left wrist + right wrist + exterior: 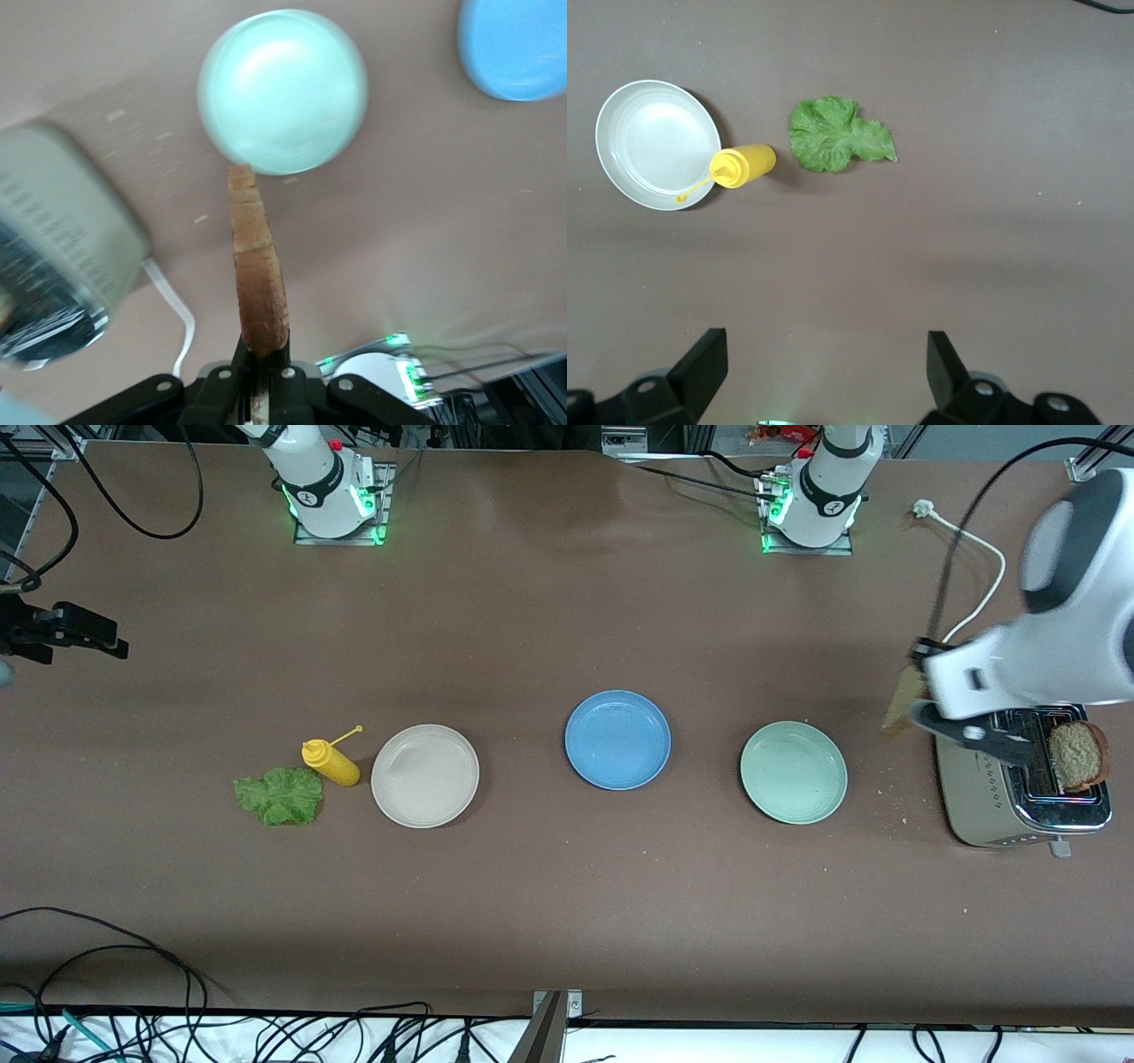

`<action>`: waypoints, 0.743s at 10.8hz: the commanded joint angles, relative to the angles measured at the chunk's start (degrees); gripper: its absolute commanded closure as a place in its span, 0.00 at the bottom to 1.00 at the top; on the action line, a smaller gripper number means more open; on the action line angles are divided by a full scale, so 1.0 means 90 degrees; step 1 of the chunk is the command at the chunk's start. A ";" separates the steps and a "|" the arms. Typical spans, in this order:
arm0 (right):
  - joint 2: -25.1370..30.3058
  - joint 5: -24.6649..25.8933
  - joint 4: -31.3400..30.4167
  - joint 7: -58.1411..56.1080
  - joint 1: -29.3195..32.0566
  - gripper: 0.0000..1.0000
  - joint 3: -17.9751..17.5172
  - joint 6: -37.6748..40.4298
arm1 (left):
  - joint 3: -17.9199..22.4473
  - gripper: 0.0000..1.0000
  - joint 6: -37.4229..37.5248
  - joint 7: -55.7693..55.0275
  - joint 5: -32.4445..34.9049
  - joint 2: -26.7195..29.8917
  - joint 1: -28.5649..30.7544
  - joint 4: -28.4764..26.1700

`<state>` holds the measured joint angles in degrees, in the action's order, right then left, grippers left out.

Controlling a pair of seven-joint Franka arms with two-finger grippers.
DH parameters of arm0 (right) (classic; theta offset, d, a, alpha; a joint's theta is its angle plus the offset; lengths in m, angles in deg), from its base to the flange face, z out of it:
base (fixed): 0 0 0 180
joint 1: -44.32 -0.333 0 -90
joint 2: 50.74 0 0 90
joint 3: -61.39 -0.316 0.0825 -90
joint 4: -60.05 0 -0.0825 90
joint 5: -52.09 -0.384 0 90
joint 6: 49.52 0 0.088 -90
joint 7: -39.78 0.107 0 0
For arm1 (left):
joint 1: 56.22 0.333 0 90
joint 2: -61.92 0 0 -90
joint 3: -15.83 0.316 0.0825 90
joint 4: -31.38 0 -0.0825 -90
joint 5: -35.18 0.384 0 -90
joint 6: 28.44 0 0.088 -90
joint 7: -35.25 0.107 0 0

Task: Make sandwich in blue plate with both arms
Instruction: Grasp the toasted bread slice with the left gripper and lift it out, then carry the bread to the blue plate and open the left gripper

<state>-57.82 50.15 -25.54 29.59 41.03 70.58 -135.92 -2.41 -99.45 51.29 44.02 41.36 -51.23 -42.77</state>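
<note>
Bread slice (258, 274), edge-on, was clenched in the left end effector (921, 707) above the counter (567, 921) beside the toaster (1019, 797). Blue plate (617, 740) lay toward the right arm's end, past the mint-green plate (793, 771). Right end effector (824, 372) waited, fingers spread, empty.

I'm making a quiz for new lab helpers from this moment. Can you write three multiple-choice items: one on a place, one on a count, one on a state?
1. Where does the lettuce leaf lie?
A. On the blue plate
B. On the table beside the yellow bottle
C. In the toaster

2. How many plates are on the table?
A. Two
B. Three
C. Four

3. What is the left claw doing?
A. Shut on a bread slice
B. Open over the lettuce
C. Holding the bottle

Answers:
1 B: the leaf lies on the table next to the yellow bottle, toward the right arm's end.
2 B: a white plate, a blue plate and a green plate stand in a row.
3 A: the left claw clamps a bread slice on edge, up beside the toaster; the right claw hangs open.
</note>
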 commanded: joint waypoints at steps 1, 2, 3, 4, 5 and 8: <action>-0.0286 -0.0008 0.0018 -0.0146 0.0005 0.00 0.0004 -0.0359 | -0.0141 1.00 -0.0242 -0.0150 -0.1271 -0.0672 -0.0640 0.0143; -0.0374 0.0001 0.0008 -0.0137 -0.0102 0.00 0.0053 -0.0516 | -0.0141 1.00 -0.0486 -0.0219 -0.1846 -0.0955 -0.0826 0.0133; -0.0520 -0.0008 0.0008 -0.0098 -0.0151 0.00 0.0053 -0.0643 | -0.0141 1.00 -0.0750 -0.0229 -0.2470 -0.1277 -0.0963 0.0143; -0.0647 -0.0008 -0.0040 -0.0098 -0.0123 0.00 0.0053 -0.0838 | -0.0141 1.00 -0.1129 -0.0219 -0.3018 -0.1561 -0.1090 0.0124; -0.0793 -0.0008 -0.0089 -0.0127 -0.0122 0.00 0.0053 -0.1120 | -0.0141 1.00 -0.1549 -0.0219 -0.3507 -0.1796 -0.1237 0.0123; -0.0960 -0.0008 -0.0372 -0.0166 -0.0122 0.00 0.0044 -0.1718 | -0.0141 1.00 -0.2974 -0.0151 -0.4331 -0.2285 -0.1481 0.0026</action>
<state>-66.21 50.14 -27.17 29.31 40.21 70.60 -148.82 -3.90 -119.73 49.47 9.31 23.26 -63.12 -43.49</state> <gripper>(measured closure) 0.000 0.912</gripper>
